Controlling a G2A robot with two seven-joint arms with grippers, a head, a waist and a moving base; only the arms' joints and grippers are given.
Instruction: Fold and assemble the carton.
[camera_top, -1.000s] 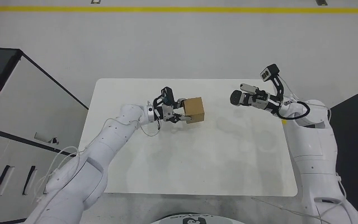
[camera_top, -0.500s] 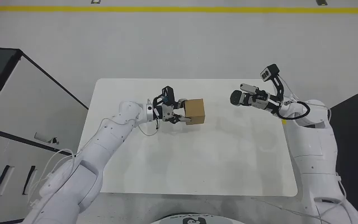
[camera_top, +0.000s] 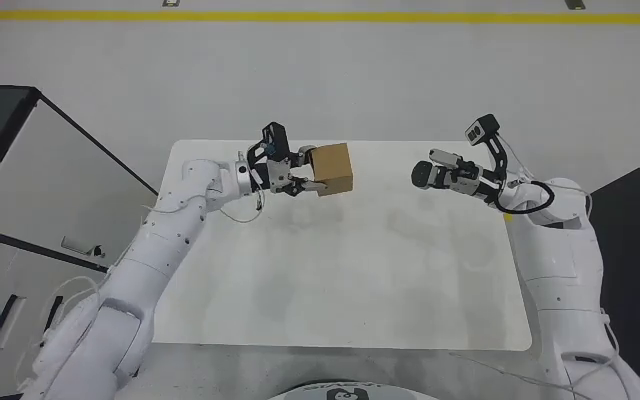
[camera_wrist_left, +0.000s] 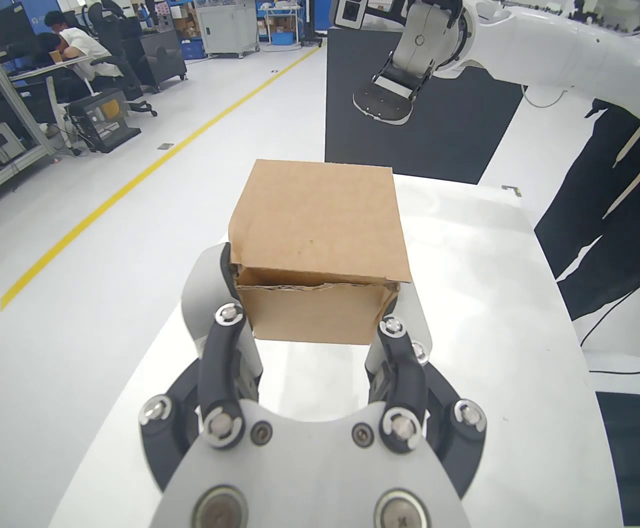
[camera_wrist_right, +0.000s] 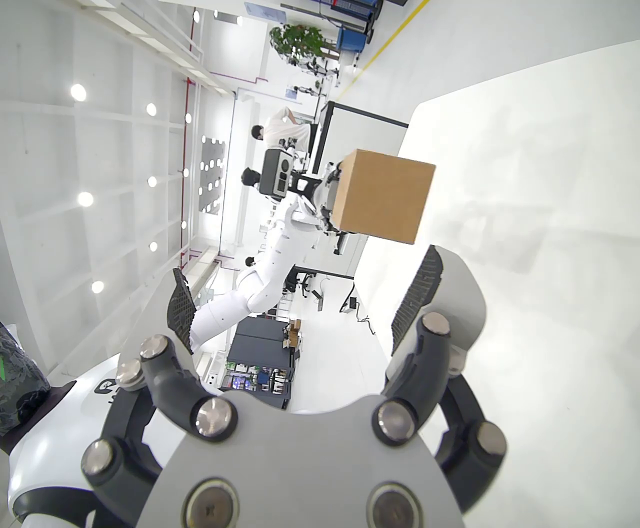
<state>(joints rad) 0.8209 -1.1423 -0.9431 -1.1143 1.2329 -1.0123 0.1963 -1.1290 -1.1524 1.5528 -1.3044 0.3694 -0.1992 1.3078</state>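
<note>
my left jaws are clamped on two opposite sides of the carton (camera_top: 330, 167), holding it near the far edge of the counter (camera_top: 420, 290), i think so its free end faces my right jaws. those hang wide apart and empty, well off to the right. the carton looks folded shut; its contents i can't tell.

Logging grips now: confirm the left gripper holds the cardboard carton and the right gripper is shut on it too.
Not quite. The left gripper does hold the cardboard carton, but the right gripper is open and apart from it, as the right wrist view shows.
</note>
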